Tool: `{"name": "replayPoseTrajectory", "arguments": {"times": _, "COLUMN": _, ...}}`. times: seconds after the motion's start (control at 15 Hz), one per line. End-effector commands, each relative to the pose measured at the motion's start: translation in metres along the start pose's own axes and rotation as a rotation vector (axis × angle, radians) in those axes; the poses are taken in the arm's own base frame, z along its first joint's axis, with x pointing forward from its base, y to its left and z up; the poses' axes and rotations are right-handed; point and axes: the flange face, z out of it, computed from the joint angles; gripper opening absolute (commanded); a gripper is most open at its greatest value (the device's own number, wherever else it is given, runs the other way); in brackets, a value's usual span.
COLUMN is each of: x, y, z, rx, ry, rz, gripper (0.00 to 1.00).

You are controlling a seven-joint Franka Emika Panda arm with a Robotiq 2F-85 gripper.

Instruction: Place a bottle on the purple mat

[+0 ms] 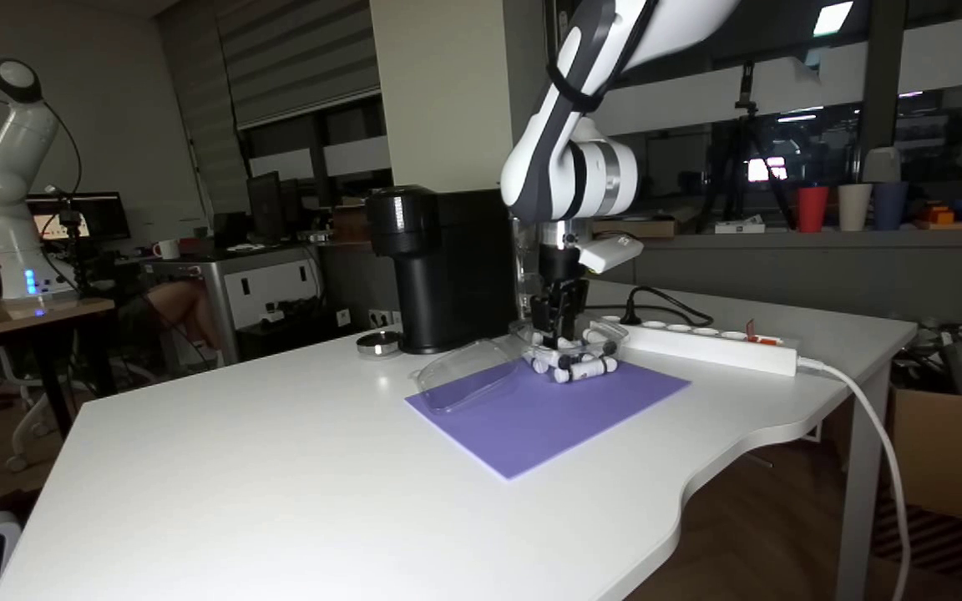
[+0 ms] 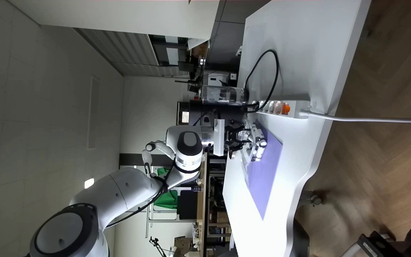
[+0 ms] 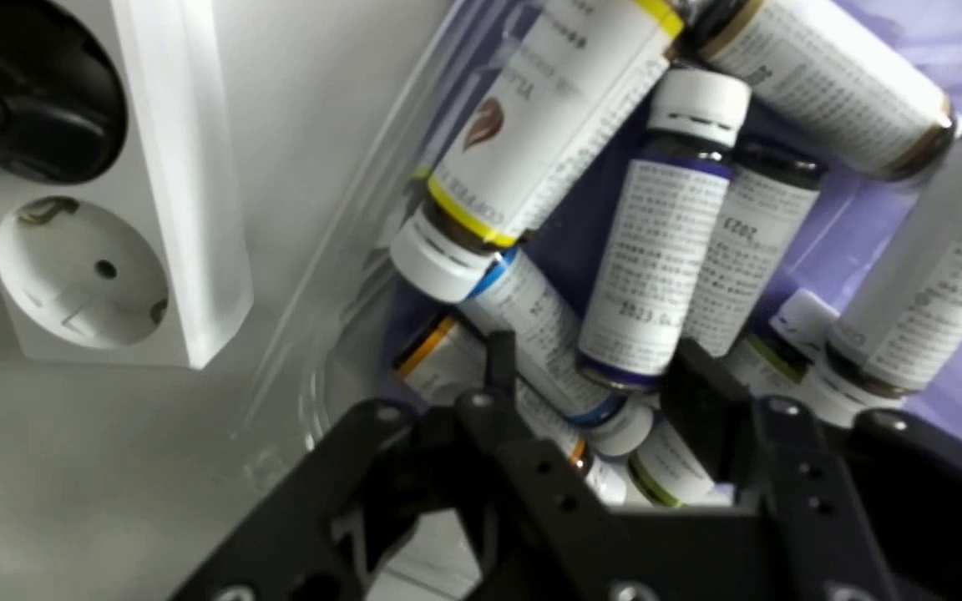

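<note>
Several small whitish bottles with white or dark caps lie piled in a clear plastic container (image 1: 620, 334) on the purple mat (image 1: 531, 430). The mat also shows in an exterior view (image 2: 267, 175). One bottle (image 1: 586, 369) lies on the near side of the pile. My gripper (image 1: 558, 330) points down over the container. In the wrist view my gripper (image 3: 596, 367) is open, fingers apart. A purple-banded bottle (image 3: 656, 259) and a blue-banded bottle (image 3: 535, 325) show between and beyond the fingertips. I cannot tell whether the fingers touch any bottle.
A clear plastic lid (image 1: 466, 380) lies partly on the mat. A white power strip (image 1: 711, 348) with a black plug stands close behind the container. A black coffee machine (image 1: 464, 267) and a round tin (image 1: 379, 344) stand on the white table (image 1: 281, 467).
</note>
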Motion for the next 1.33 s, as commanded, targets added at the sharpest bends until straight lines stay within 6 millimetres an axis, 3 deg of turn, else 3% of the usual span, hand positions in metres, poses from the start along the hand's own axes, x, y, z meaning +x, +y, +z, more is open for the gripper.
{"name": "replayPoseTrajectory", "arguments": {"times": 0.0, "x": -0.002, "y": 0.003, "z": 0.001, "rx": 0.012, "ry": -0.006, "rz": 0.012, "gripper": 0.18}}
{"name": "replayPoseTrajectory", "arguments": {"times": 0.13, "x": -0.003, "y": 0.006, "z": 0.000, "rx": 0.021, "ry": -0.017, "rz": 0.029, "gripper": 0.04}}
{"name": "replayPoseTrajectory", "arguments": {"times": 0.53, "x": 0.001, "y": 0.004, "z": -0.018, "rx": 0.044, "ry": -0.030, "rz": 0.038, "gripper": 0.07}}
{"name": "replayPoseTrajectory", "arguments": {"times": 1.27, "x": 0.026, "y": -0.025, "z": -0.091, "rx": 0.034, "ry": 0.073, "rz": -0.015, "gripper": 0.07}}
